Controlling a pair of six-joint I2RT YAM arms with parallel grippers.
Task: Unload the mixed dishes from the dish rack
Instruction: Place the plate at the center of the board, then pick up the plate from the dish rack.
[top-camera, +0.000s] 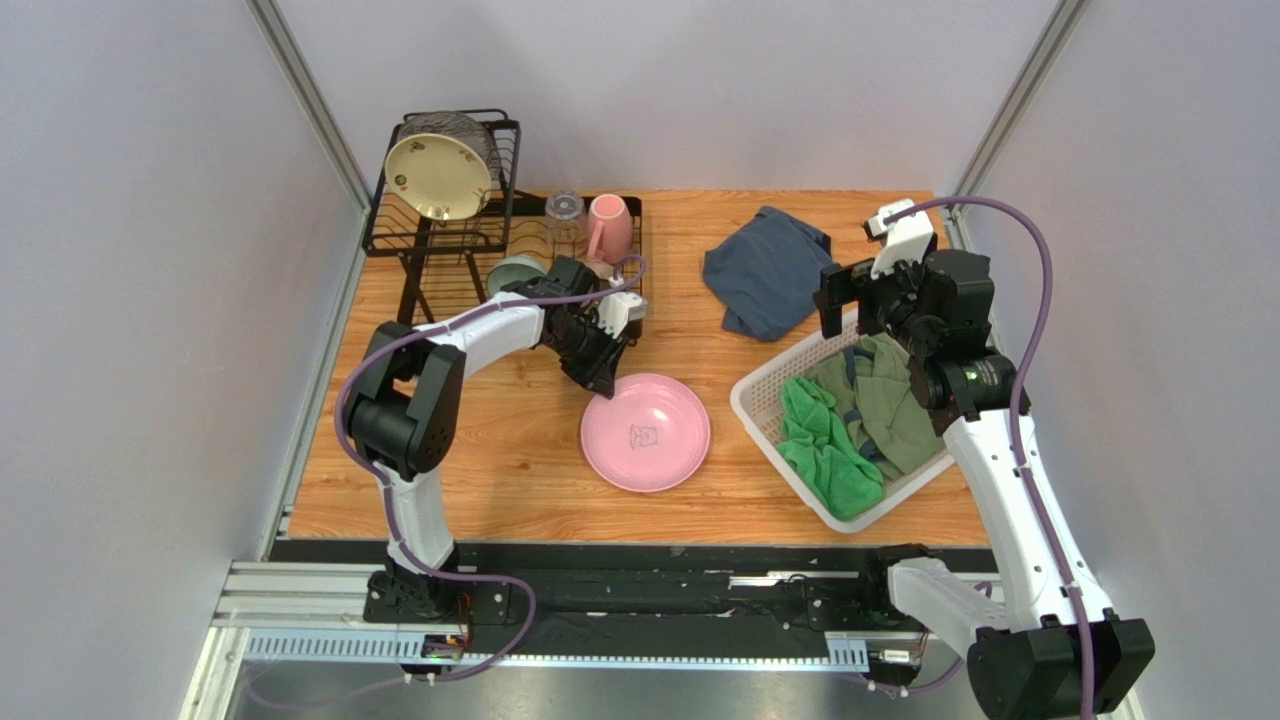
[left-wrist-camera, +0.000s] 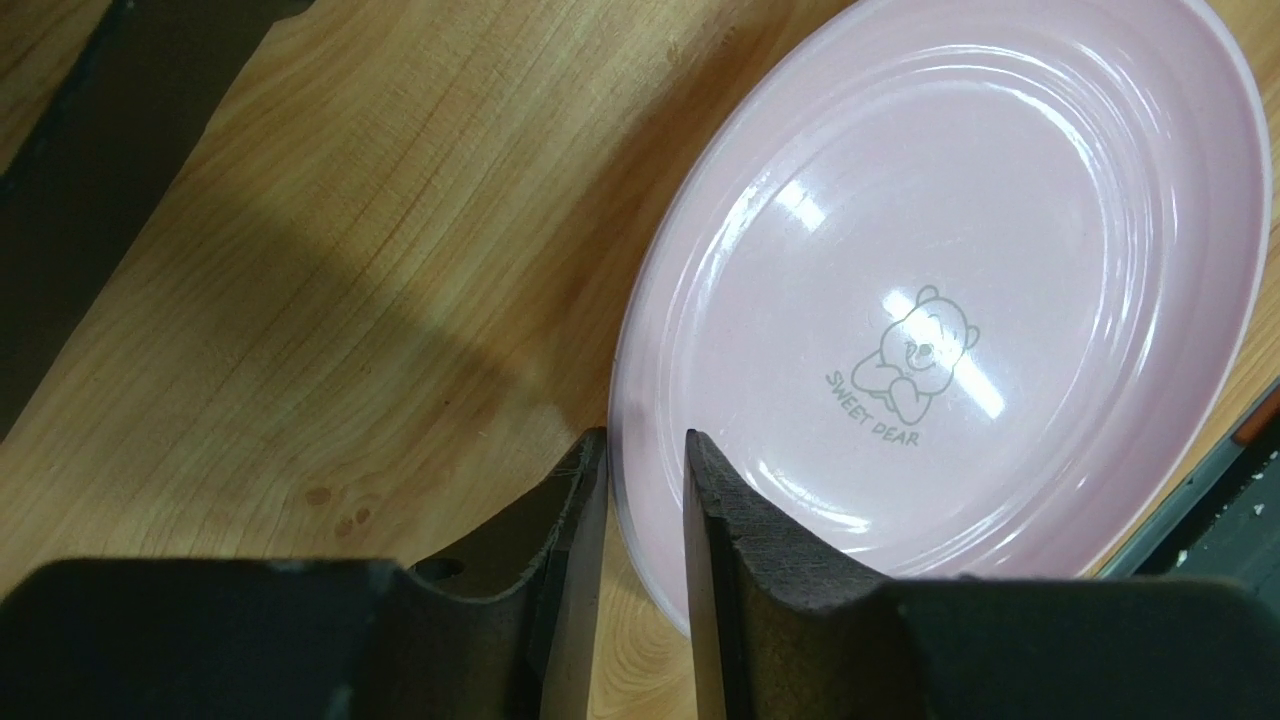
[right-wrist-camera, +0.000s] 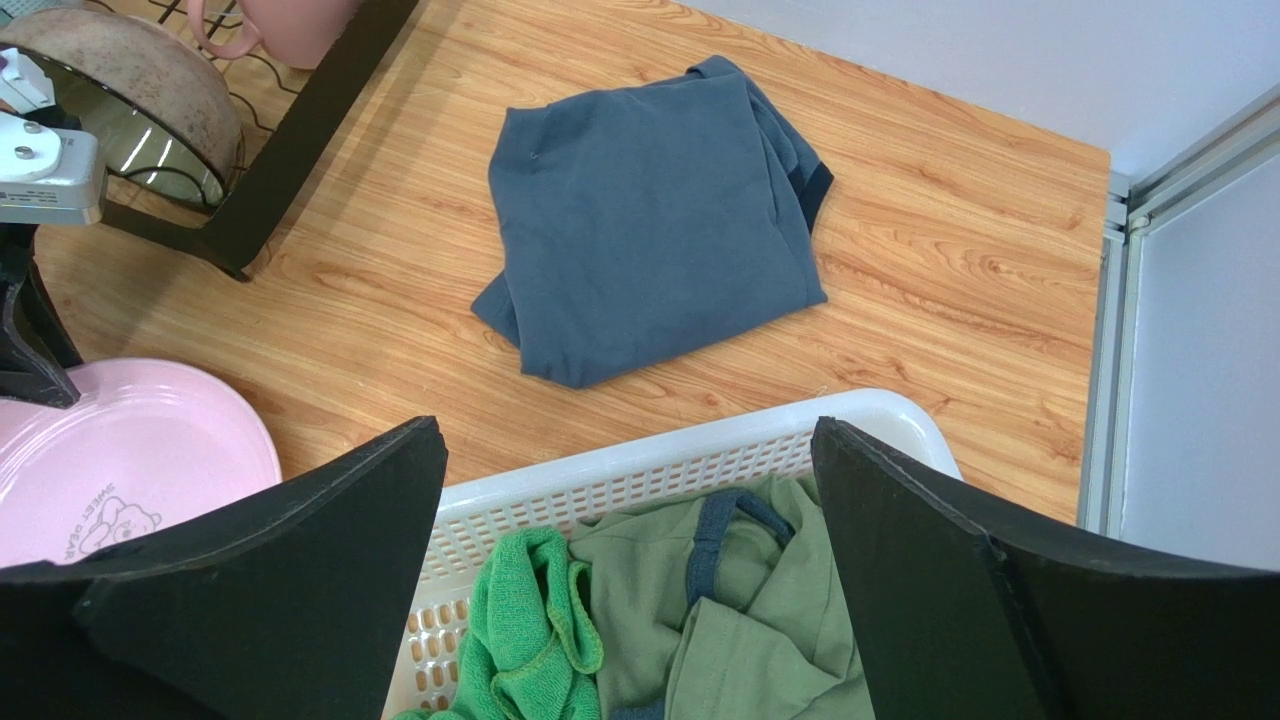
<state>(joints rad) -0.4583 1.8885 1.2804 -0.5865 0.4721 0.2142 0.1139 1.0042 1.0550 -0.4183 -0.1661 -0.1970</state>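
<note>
Plain, pale grey panels box me in: the left wall (top-camera: 135, 300), the back wall (top-camera: 676, 75) and the right wall (top-camera: 1187, 225). Slanting silver metal posts (top-camera: 308, 98) stand at the two back corners. Beneath me lies a light-brown wood-grain tabletop (top-camera: 496, 465), its grain running from side to side. Along its near edge I see a black strip (top-camera: 676, 558), and nearer still ribbed silver aluminium rails (top-camera: 301, 608). At my right wrist, a silver frame channel (right-wrist-camera: 1120, 300) runs between the table's edge and the wall. The light is soft and even. At my left wrist a dim shadow (left-wrist-camera: 226, 300) lies across the wood.
</note>
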